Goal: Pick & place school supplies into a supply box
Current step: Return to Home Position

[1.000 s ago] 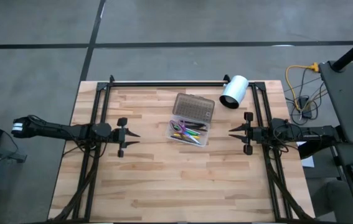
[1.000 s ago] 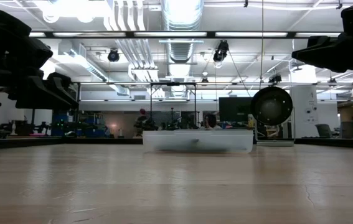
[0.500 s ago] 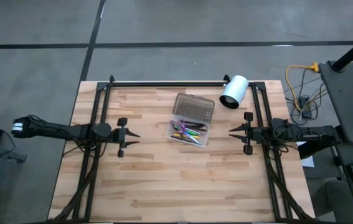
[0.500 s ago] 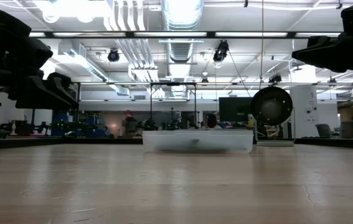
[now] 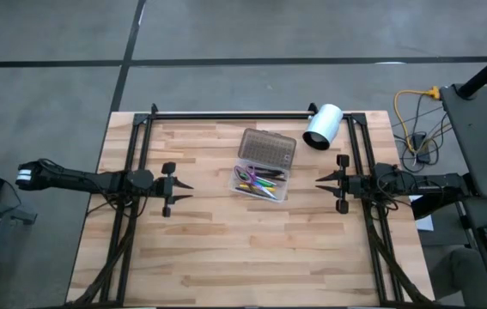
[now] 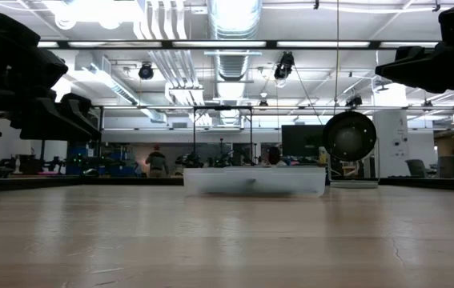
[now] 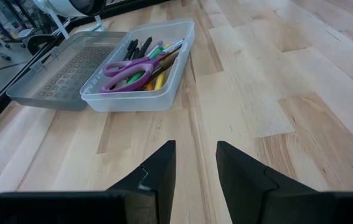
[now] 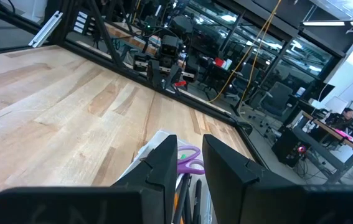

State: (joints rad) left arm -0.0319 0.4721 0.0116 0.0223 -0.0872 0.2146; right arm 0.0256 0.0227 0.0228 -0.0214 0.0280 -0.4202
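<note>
The clear supply box (image 5: 260, 182) stands mid-table with its grey dotted lid (image 5: 267, 148) folded open flat on the wood toward the far edge. Inside its tray lie the school supplies: purple-handled scissors (image 7: 129, 67) on top of several coloured pens and pencils (image 7: 154, 62). My left gripper (image 5: 183, 189) hovers open to the left of the box, pointing at it. My right gripper (image 5: 325, 182) hovers open to the right of the box; the scissors (image 8: 190, 160) show just past its fingers. Neither touches anything.
A white lamp stands at the far right corner, beside the black frame rail (image 5: 226, 115) that runs along the far edge. Bare wood (image 5: 243, 249) stretches from the box to the near edge. In the low view, the box (image 6: 255, 181) sits in the middle.
</note>
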